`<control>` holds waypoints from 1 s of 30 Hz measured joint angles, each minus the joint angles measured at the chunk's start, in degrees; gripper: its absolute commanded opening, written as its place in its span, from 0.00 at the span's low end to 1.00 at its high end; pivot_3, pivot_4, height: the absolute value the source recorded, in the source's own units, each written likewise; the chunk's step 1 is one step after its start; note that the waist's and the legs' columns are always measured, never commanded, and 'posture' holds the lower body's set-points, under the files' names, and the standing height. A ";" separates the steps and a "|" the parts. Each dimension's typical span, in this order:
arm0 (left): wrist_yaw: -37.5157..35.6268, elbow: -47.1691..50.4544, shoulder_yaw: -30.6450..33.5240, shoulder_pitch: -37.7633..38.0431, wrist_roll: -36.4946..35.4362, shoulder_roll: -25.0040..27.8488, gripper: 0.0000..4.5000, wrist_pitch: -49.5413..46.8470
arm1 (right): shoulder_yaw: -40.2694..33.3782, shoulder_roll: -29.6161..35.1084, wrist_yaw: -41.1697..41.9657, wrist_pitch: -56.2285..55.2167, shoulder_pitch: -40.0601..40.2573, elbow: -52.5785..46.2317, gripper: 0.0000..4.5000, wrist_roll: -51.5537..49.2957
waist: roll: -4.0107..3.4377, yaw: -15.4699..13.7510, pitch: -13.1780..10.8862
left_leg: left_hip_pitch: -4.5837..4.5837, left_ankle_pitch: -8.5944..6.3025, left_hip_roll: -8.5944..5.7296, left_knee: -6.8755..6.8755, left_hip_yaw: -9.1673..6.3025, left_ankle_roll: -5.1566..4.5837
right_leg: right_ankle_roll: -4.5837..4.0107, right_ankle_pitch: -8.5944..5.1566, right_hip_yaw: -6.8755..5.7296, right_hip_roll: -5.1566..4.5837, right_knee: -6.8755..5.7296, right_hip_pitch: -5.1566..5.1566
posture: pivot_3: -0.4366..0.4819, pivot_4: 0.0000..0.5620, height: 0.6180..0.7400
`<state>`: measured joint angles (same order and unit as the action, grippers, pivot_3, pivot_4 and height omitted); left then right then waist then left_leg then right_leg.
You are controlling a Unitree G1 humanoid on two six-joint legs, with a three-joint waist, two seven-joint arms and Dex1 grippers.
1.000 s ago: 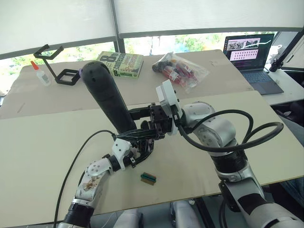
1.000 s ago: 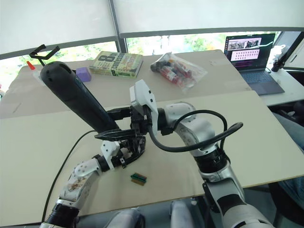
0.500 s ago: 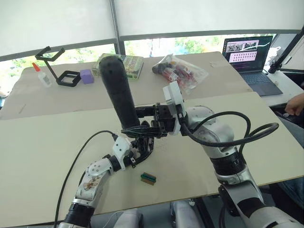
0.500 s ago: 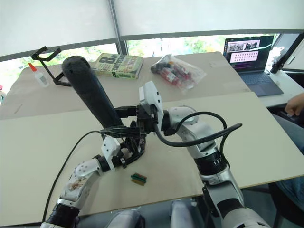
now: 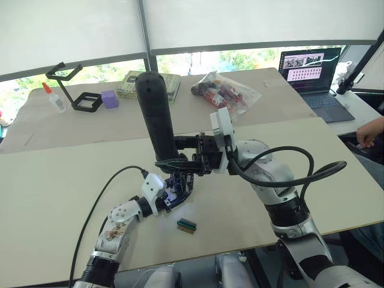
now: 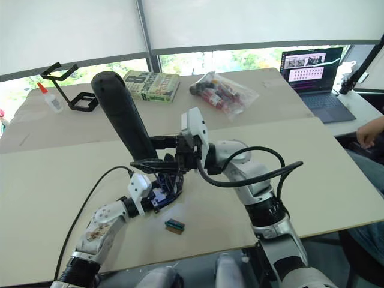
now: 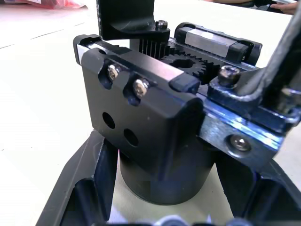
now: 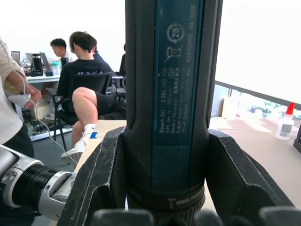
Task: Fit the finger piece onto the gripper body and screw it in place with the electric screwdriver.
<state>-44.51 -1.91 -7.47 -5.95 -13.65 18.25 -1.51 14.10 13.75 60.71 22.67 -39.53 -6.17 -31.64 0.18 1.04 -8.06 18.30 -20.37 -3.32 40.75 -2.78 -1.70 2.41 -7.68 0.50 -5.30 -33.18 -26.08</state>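
Left eye view: at frame centre the electric screwdriver [image 5: 157,120] is clamped nearly upright in the right gripper [image 5: 180,161], seemingly for driving down into the gripper body [image 5: 178,187], which is steadied below by the closed left gripper [image 5: 174,195].

You're in a shared office-lab.
Seated people [image 8: 84,89] at desks, an open laptop [image 5: 312,72] (screen lit), long worktables [image 5: 54,180] by windows.
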 measured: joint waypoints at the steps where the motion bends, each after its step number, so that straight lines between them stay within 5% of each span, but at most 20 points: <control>1: 0.00 -0.04 0.01 0.00 0.00 0.00 0.55 0.00 | 0.21 0.00 -0.13 0.00 0.01 -0.04 0.43 0.00 | 0.00 0.00 0.04 | -0.01 0.00 0.00 0.00 0.00 0.00 | 0.00 0.00 0.00 0.00 0.00 0.01 | 0.48 0.27 1.00; 30: 0.06 -0.37 -0.15 0.09 0.26 -0.22 0.55 0.12 | 1.91 1.90 0.65 1.31 -1.61 -2.36 0.43 -0.83 | -0.03 -0.11 0.61 | 0.05 -0.01 0.00 -0.05 0.00 -0.02 | -0.01 -0.01 -0.01 -0.01 0.05 -0.05 | 0.48 0.27 1.00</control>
<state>-44.44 -2.28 -7.61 -5.86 -13.39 18.03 -1.39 16.00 15.66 61.36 23.98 -41.14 -8.53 -32.47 0.15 0.93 -7.45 18.35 -20.39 -3.32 40.70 -2.77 -1.72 2.40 -7.69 0.49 -5.31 -33.13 -26.13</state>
